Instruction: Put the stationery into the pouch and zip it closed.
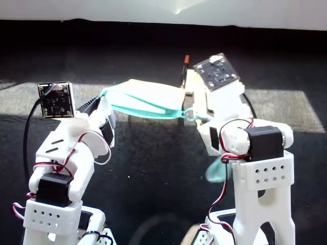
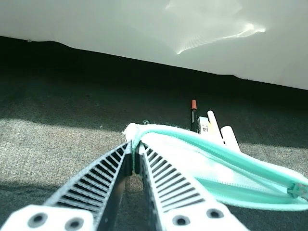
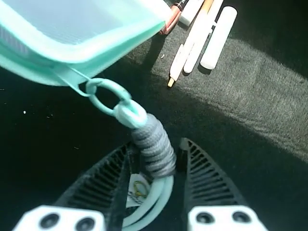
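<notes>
Holding the mint-green pouch [image 1: 148, 102] up off the tabletop [image 1: 143, 168], I have it stretched between my two arms. My left end effector [image 2: 133, 144] is clenched on one end of the pouch, with the fabric edge pinched between its ribbed fingers [image 2: 163, 173]. My right end effector [image 3: 158, 144] grasps the zipper cord [image 3: 151, 139] at the other end, its grey-wrapped part sitting between the fingers and its ring hooked to the pouch's tab. The pens [image 3: 202, 38] lie together on the tabletop just beyond the pouch, on the sunlit strip of cloth, outside it. One of them has a red cap [image 2: 194, 104].
</notes>
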Action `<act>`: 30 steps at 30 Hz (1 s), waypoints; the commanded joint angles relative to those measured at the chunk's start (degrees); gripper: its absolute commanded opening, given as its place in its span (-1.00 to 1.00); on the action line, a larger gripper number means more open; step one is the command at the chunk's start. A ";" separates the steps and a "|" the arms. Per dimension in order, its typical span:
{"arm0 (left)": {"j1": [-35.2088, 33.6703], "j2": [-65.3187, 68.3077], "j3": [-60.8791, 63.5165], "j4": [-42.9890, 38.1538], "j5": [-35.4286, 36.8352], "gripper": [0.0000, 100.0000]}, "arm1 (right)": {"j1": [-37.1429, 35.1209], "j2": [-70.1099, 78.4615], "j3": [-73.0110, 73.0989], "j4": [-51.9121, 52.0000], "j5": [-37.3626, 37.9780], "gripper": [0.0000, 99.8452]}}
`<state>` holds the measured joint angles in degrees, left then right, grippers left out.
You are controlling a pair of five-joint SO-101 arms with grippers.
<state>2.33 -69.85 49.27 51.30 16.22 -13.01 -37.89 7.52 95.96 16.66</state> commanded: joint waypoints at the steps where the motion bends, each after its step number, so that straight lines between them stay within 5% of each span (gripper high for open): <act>1: -0.48 -1.36 -3.12 0.09 0.18 -0.98 | 1.19 -1.63 -0.57 0.48 -2.29 -0.45; 11: -0.84 -2.42 -4.97 0.62 0.44 -0.98 | 1.54 -0.48 -9.01 0.04 -2.64 -0.45; 15: -0.92 -5.85 -7.16 2.20 0.26 -0.98 | 2.59 4.53 -9.45 -5.14 -11.08 -0.45; 18: -3.91 -7.87 -5.05 1.93 -0.62 -0.98 | 2.77 11.74 -12.18 -9.01 -16.00 -0.50; 24: -8.66 -8.92 2.59 -1.41 -14.15 -0.98 | 2.77 32.48 -26.77 -8.48 -16.70 -0.64; 30: -8.92 -8.92 7.60 -4.92 -8.62 -0.98 | -1.54 53.58 -43.12 -7.96 -16.97 -0.64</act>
<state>-5.93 -78.20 56.57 48.66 4.97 -11.69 7.91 -26.95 87.78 0.04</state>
